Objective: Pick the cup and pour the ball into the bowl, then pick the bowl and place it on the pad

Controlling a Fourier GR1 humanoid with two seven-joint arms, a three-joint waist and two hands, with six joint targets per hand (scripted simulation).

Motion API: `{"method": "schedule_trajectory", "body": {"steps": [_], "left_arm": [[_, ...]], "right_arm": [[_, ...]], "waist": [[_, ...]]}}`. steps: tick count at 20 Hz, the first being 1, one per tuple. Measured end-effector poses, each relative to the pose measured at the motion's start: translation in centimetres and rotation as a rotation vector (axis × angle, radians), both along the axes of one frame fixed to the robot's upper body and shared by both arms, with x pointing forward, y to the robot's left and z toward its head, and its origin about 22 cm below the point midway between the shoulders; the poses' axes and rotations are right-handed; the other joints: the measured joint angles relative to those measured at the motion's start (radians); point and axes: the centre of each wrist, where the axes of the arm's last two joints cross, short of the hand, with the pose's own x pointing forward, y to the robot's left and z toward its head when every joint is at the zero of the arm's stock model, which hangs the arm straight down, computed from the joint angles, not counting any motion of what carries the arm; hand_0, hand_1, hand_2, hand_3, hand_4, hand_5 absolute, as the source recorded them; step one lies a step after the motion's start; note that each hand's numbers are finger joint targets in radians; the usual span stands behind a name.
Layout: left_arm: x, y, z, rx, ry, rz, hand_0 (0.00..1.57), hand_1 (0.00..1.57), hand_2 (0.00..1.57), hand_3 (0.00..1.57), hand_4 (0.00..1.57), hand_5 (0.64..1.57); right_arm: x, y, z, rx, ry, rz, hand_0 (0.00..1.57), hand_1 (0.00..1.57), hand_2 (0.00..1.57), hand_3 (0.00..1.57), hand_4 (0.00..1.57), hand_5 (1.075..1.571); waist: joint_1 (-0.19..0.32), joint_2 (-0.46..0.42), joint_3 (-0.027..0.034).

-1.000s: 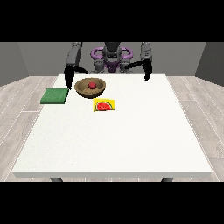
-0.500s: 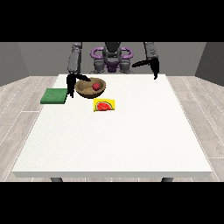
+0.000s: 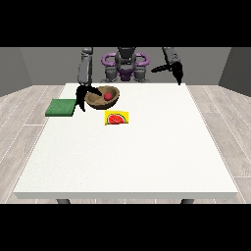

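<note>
A brown wooden bowl (image 3: 103, 97) sits on the white table (image 3: 137, 147) at the far left, with a red ball (image 3: 107, 96) inside it. The hand at the view's left (image 3: 83, 94) hangs right beside the bowl's left rim, one digit reaching over the rim and others pointing down; whether it touches the bowl is unclear. A green pad (image 3: 62, 107) lies flat to the left of the bowl. The hand at the view's right (image 3: 172, 68) is raised above the table's far edge, fingers spread, holding nothing. No cup is visible.
A yellow card with a watermelon slice picture (image 3: 117, 118) lies just in front of the bowl. The robot's purple and grey torso (image 3: 125, 63) stands behind the table's far edge.
The hand at the view's left has come down and closer to the bowl's left rim. The hand at the view's right has risen and swung outward.
</note>
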Motion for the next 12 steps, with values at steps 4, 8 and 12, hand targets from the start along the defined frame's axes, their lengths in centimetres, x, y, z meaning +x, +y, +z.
{"method": "schedule_trajectory", "body": {"steps": [4, 8, 12], "left_arm": [[0.4, -0.7, 1.2, -0.006, -0.034, -0.041, 0.0, 0.0, 0.0, 0.0, 0.6, 1.544], [0.6, -1.3, 1.3, -0.005, -0.031, -0.067, 0.0, 0.0, 0.0, 0.0, 0.82, 1.497], [0.1, -0.3, -0.3, -0.015, 0.023, -0.049, 0.0, 0.0, 0.0, 0.0, 0.96, 1.422]], "right_arm": [[-0.5, -1.6, 0.2, -0.214, 0.034, -0.076, 1.57, 1.57, 1.57, 1.51, 0.94, 1.549], [-0.4, -2.2, 0.7, -0.419, 0.092, -0.124, 1.57, 1.57, 1.57, 1.38, 0.91, 1.563], [0.1, -1.7, 1.1, -0.49, 0.233, -0.146, 1.57, 1.57, 1.57, 0.95, 0.87, 1.567]], "waist": [[0.048, 0.015, -0.0175], [0.077, 0.012, -0.0226], [0.071, -0.045, -0.0097]]}}
